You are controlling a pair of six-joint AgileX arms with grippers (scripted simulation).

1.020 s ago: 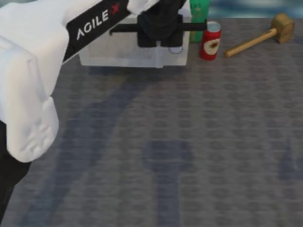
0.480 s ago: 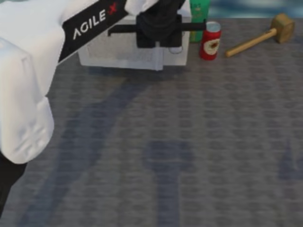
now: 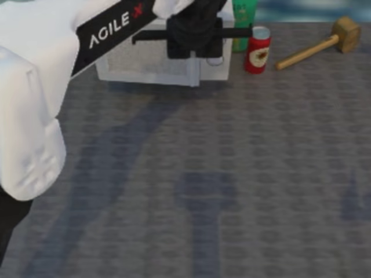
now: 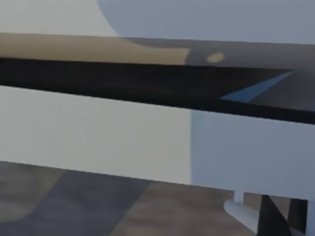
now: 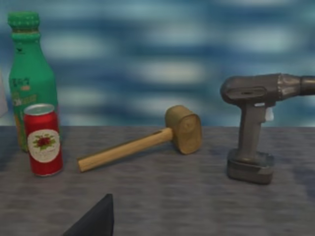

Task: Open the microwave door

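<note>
1. Top view: microwave [image 3: 156,63] sits at 12 o'clock on the tabletop [image 3: 232,174]; left gripper [image 3: 194,40] is over its door [image 3: 148,61]; whether its jaws are apart or together cannot be told.
2. Can [image 3: 258,50] stands just beside the microwave at 3 o'clock.
3. Right gripper's state is unclear.

white microwave [image 3: 116,66] at the table's far edge (mesh-windowed microwave door [image 3: 148,58] facing forward).

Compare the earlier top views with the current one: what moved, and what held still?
The left arm shifted slightly toward the top view's left between the first two pictures, then barely moved; its pincer sits over the microwave. Whether the door opened cannot be told. The red can, green bottle and mallet stayed put.
</note>
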